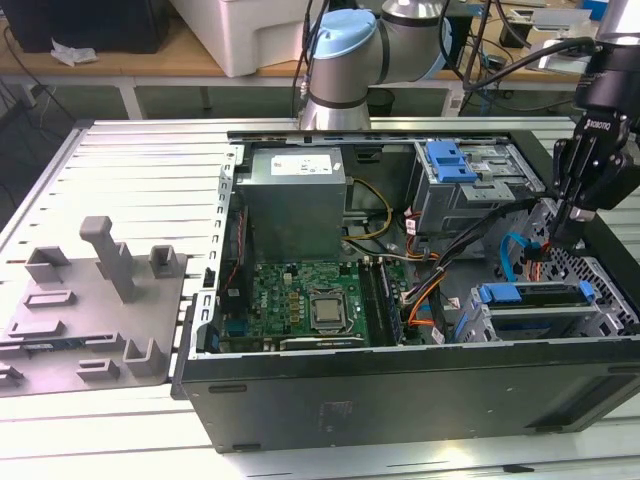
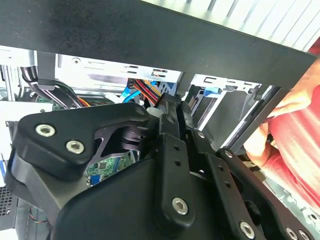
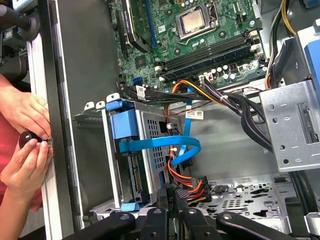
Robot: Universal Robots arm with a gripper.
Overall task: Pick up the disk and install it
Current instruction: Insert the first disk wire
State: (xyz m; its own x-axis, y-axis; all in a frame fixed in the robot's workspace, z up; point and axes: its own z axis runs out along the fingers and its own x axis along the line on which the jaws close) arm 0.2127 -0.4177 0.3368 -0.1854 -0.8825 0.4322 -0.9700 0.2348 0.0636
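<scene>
Disk [image 1: 525, 294] is sitting inside the grey drive cage [image 1: 612, 312], which is in a corner of the opened PC case [image 1: 400, 400] on the desk [image 1: 150, 170]. Looks-wise it's a flat slab w/ a blue plastic rail along the edge. Most of the body is tucked btw the cage walls, so the label side is hidden. In the first wrist view you get the disk [image 3: 134, 172] end-on: dark connector strip, a blue rail piece above it, and a flat blue data cable [image 3: 165, 146] running across right in front of the cage.

Pincer [image 1: 558, 238] hangs just beside the cage, tips down by the red/orange/yellow power wires [image 3: 186, 181]. Its fingers [image 3: 164, 200] look nearly closed, w/ the connector of those wires btw them afaict. Two hands [image 3: 27, 115] rest on the outside of the case wall next to the cage. Grey fixture w/ posts [image 1: 100, 300] is well apart from the cage, out on the desk.
</scene>
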